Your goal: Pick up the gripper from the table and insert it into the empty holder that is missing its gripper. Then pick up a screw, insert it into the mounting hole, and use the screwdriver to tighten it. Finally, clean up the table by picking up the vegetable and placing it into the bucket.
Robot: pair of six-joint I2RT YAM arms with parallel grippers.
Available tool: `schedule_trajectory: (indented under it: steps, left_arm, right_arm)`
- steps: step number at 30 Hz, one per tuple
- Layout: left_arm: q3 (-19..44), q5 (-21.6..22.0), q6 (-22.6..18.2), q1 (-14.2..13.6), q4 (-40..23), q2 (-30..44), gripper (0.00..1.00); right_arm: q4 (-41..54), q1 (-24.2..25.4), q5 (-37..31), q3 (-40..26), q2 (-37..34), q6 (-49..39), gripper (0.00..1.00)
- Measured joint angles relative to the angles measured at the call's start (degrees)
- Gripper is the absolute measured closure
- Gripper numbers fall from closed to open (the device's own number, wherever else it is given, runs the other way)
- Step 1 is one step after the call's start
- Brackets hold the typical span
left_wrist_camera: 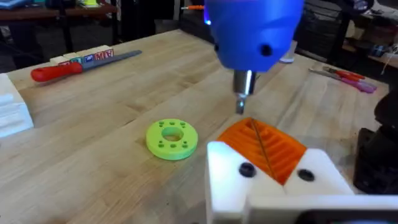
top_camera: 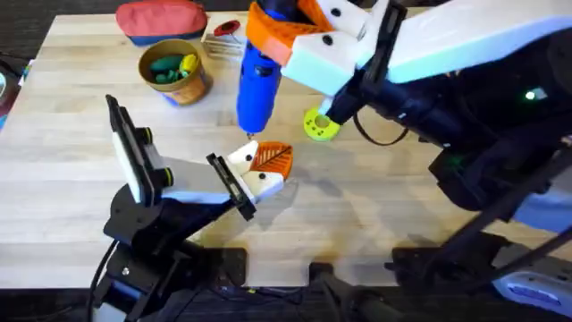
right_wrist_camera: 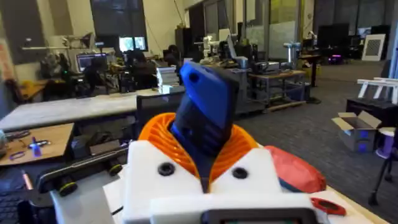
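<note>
Right end effector: clenched on the screwdriver; in the right wrist view its white mounts with orange ribbed pads bracket the blue body on both sides.
Screwdriver: glossy blue, pen-shaped, held nearly upright, its thin metal bit pointing down at the top of the left arm's finger assembly. Judged reason: the bit is being lined up with the mounting screw, so the tightening step looks to be in hand.
Bit contact: the tip sits at, or just above, the orange ribbing; whether it is seated in a screw head I cannot tell.
Left end effector: offered low over the table, apparently as a steady target. Whether its fingers are parted or closed, I cannot tell.
The gripper: ribbed orange plastic block, already seated in the holder, a smooth white wedge with two dark screw points on its face.
Green ring: flat, matte disc with small holes, lying on the table just beside the work.
Bucket: round yellow-orange tub, well apart toward the far side, with green and yellow pieces inside.
Red pouch: soft, behind the bucket.
Red-handled file: lying flat, unused.
Table: pale wood planks with visible grain.
</note>
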State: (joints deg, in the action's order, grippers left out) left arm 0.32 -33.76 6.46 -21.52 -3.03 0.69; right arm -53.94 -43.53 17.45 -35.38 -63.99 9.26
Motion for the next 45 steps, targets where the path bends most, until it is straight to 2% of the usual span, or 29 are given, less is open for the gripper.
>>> schedule_trajectory:
  steps: [5,10,13,20,26,32,39,40,41,45]
  left_arm:
    - [0.0,0.15,0.0,0.0,0.0,0.0,0.983]
    - [0.0,0.17,0.0,0.0,0.0,0.0,0.983]
    - [0.0,0.15,0.0,0.0,0.0,0.0,0.983]
    - [0.0,0.15,0.0,0.0,0.0,0.0,0.983]
    - [0.0,0.17,0.0,0.0,0.0,0.0,0.983]
    - [0.0,0.15,-0.02,0.0,0.0,0.0,0.983]
    - [0.0,0.16,0.0,0.0,0.0,0.0,0.983]
    - [0.0,0.17,0.0,0.0,0.0,-0.02,0.983]
    - [0.0,0.16,0.0,0.0,0.0,0.0,0.983]
    - [0.0,0.17,0.0,0.0,0.0,0.0,0.983]
  right_arm:
    - [2.87,4.38,-0.16,-0.16,0.08,-6.69,0.993]
    - [26.91,12.91,-4.76,-3.5,-0.18,-21.24,0.993]
    - [33.69,17.26,-11.19,-4.37,-1.98,-32.15,0.993]
    - [34.04,23.37,-26.35,-5.53,-8.65,-59.03,0.994]
    - [33.54,25.63,-31.62,-6.14,-19.25,-77.36,0.994]
    - [33.41,26.55,-32.73,-6.14,-28.28,-84.1,0.994]
    - [32.75,26.56,-33.11,-6.31,-32.01,-86.96,0.994]
    - [32.73,26.56,-33.12,-6.43,-32.27,-87.11,0.976]
    - [32.77,26.56,-33.14,-6.52,-32.52,-86.94,0.872]
    - [32.45,26.56,-33.27,-6.65,-33.14,-85.41,0.306]
